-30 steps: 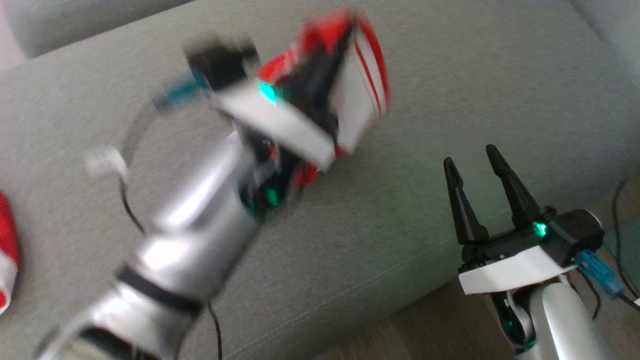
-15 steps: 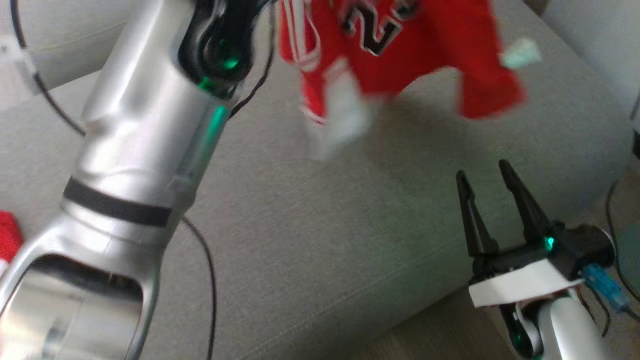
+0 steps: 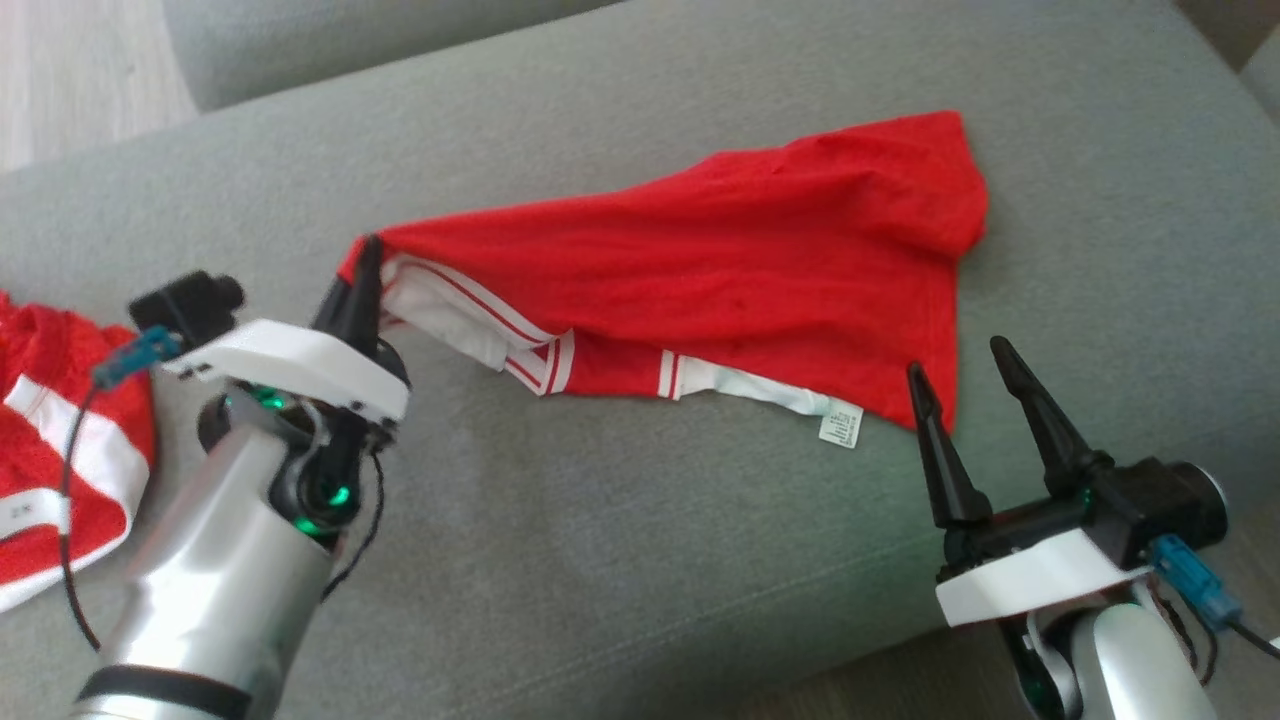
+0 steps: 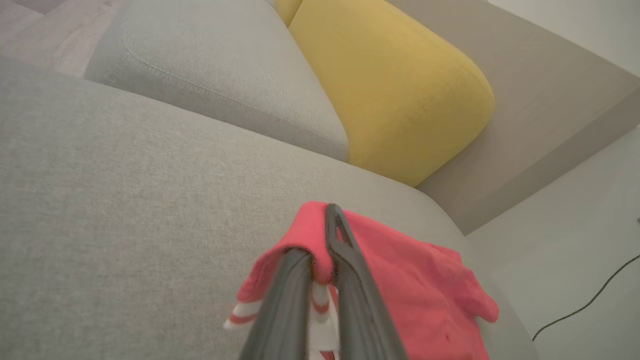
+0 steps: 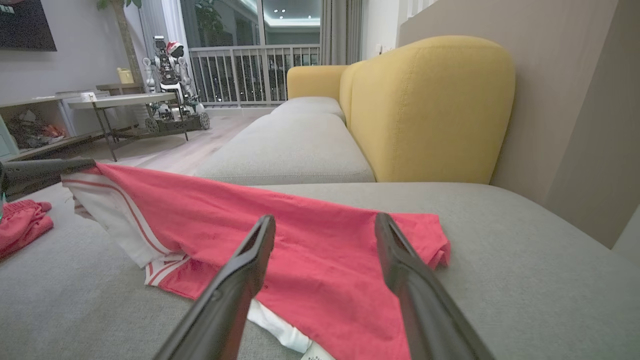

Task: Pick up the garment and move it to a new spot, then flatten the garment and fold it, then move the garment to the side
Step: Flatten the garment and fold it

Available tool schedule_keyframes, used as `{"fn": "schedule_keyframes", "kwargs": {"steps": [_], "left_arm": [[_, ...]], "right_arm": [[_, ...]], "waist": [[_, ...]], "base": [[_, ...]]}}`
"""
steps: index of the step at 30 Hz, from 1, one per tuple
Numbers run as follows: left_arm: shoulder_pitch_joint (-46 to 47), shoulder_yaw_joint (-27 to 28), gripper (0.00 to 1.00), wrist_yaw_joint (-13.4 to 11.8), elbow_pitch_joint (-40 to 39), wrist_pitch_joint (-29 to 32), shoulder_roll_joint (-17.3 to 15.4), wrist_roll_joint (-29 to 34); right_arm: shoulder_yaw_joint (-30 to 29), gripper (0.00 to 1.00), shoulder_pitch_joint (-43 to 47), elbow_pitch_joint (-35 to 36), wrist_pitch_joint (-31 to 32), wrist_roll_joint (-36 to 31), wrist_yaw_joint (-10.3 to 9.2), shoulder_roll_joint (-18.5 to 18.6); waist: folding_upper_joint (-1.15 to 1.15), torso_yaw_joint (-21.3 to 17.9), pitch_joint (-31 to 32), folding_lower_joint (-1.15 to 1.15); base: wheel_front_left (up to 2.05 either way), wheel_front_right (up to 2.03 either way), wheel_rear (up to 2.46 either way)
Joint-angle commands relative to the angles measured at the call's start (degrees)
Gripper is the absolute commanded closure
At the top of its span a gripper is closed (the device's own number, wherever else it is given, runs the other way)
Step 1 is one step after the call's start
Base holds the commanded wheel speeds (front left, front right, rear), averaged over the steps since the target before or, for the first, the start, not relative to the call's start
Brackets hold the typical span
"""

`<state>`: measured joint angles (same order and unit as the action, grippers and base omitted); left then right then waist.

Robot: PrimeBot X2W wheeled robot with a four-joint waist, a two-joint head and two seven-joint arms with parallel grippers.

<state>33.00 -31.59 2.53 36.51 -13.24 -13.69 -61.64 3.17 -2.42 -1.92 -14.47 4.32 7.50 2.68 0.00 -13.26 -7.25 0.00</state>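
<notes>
Flattening is in hand: left claw (image 3: 368,250) clamped on a corner of the garment (image 3: 720,260) on the sofa seat (image 3: 600,560); right claw (image 3: 952,358), apart near the front edge, should pinch the hem.

The left gripper (image 3: 368,250) is stretching forward, fingers pinching a corner of the garment (image 3: 750,250); the right gripper (image 3: 955,360) is hovering alongside, jaws standing wide apart.

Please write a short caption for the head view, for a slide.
Left gripper pinches the red garment on grey sofa; right gripper open.
</notes>
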Motion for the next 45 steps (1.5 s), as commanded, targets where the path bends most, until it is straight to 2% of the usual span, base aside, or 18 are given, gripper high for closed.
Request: {"fn": "schedule_keyframes", "kwargs": {"steps": [1, 2, 3, 4, 5, 7, 9, 11, 14, 16, 20, 23, 28, 33, 41, 42, 43, 45], "left_arm": [[3.99, 2.59, 1.0, 0.5, -1.73, -0.66, -1.92, 0.31], [3.95, 2.84, 1.0, 1.32, -1.51, -0.84, -2.06, 0.23], [3.96, 3.04, 0.72, 2.0, -1.32, -1.01, -2.2, 0.29], [4.05, 2.97, 0.34, 2.57, -1.22, -1.16, -2.43, 0.8], [4.14, 2.95, 0.0, 3.1, -1.35, -1.33, -2.56, 1.36], [3.98, 3.54, 0.0, 3.66, -1.91, -1.6, -2.71, 2.89], [3.38, 5.24, 0.0, 3.82, -4.28, -1.7, -2.88, 7.06], [1.28, 8.82, 0.0, 2.64, -8.37, -1.72, -2.39, 13.3], [-4.77, 14.49, 0.0, -0.6, -14.77, -1.73, 0.7, 21.99], [-9.33, 16.86, 0.0, -1.78, -17.83, -1.74, 3.4, 26.28], [-16.48, 17.9, 0.0, -2.09, -21.09, -1.74, 7.86, 32.72], [-18.62, 16.7, 0.0, -2.36, -19.89, -1.75, 9.46, 35.78], [-17.08, 14.06, 0.0, -1.74, -15.04, -1.75, 10.6, 36.06], [-12.92, 9.52, 0.0, -0.78, -8.32, -1.75, 10.78, 33.28], [-6.3, 6.27, 0.0, -3.83, -0.59, -1.75, 10.81, 29.88], [-5.85, 6.24, 0.16, -4.12, -0.12, -1.75, 10.81, 29.81], [-5.85, 6.24, 0.16, -4.12, -0.12, -1.75, 10.81, 29.81], [-5.24, 6.31, 0.62, -4.45, 0.33, -1.75, 10.81, 29.68]], "right_arm": [[1.33, 0.0, -1.16, 1.61, -0.52, -0.4, -0.01, 0.2], [1.3, 0.0, -1.37, 1.46, -0.52, -0.52, -0.01, 0.2], [1.24, 0.0, -1.58, 1.39, -0.52, -0.61, -0.01, 0.2], [1.23, 0.0, -1.77, 1.38, -0.52, -0.69, -0.01, 0.2], [1.27, 0.0, -1.96, 1.37, -0.52, -0.71, -0.01, 0.2], [1.5, 0.0, -2.38, 1.38, -0.52, -0.78, -0.01, 0.2], [1.47, 0.0, -2.73, 1.56, -0.52, -0.65, -0.01, 0.2], [1.51, 0.0, -2.86, 1.59, -0.52, -0.44, -0.01, 0.2], [1.52, 0.0, -2.78, 1.51, -0.52, -0.04, -0.01, 0.2], [1.56, 0.0, -2.75, 1.4, -0.52, 0.16, -0.01, 0.2], [1.53, 0.0, -3.05, 1.44, -0.52, 0.45, -0.01, 0.2], [1.62, 0.0, -3.28, 1.36, -0.52, 0.47, -0.01, 0.2], [1.9, 0.0, -3.7, 1.11, -0.52, 0.28, -0.01, 0.2], [2.48, 0.0, -4.21, 0.96, -0.52, 0.29, -0.01, 0.2], [2.02, 0.0, -4.48, 1.25, -0.52, 0.32, -0.01, 0.2], [1.96, 0.0, -4.52, 1.29, -0.52, 0.31, -0.01, 0.2], [1.96, 0.0, -4.52, 1.29, -0.52, 0.31, -0.01, 0.2], [1.81, 0.0, -4.61, 1.34, -0.52, 0.28, -0.01, 0.2]], "waist": [[0.0, 0.92, -0.93, 0.0], [0.0, 1.3, -1.26, 0.0], [0.0, 1.63, -1.54, 0.0], [0.0, 1.93, -1.82, 0.0], [0.0, 2.18, -2.1, 0.0], [0.0, 2.53, -2.72, 0.0], [0.0, 2.9, -3.48, 0.0], [0.0, 3.21, -4.15, 0.0], [0.0, 3.72, -4.98, 0.0], [0.0, 3.98, -5.4, 0.0], [0.0, 4.47, -6.16, 0.0], [0.0, 4.81, -6.35, 0.0], [0.0, 4.72, -6.33, 0.0], [0.0, 3.47, -6.62, 0.0], [0.0, 1.7, -8.01, 0.0], [0.0, 1.6, -8.1, 0.0], [0.0, 1.6, -8.1, 0.0], [0.0, 1.47, -8.21, 0.0]], "base": [[0.0, 0.0, 0.0], [0.0, 0.0, 0.0], [0.0, 0.0, 0.0], [0.0, 0.0, 0.0], [0.0, 0.0, 0.0], [0.0, 0.0, 0.0], [0.0, 0.0, 0.0], [0.0, 0.0, 0.0], [0.0, 0.0, 0.0], [0.0, 0.0, 0.0], [0.0, 0.0, 0.0], [0.0, 0.0, 0.0], [0.0, 0.0, 0.0], [0.0, 0.0, 0.0], [0.0, 0.0, 0.0], [0.0, 0.0, 0.0], [0.0, 0.0, 0.0], [0.0, 0.0, 0.0]]}}
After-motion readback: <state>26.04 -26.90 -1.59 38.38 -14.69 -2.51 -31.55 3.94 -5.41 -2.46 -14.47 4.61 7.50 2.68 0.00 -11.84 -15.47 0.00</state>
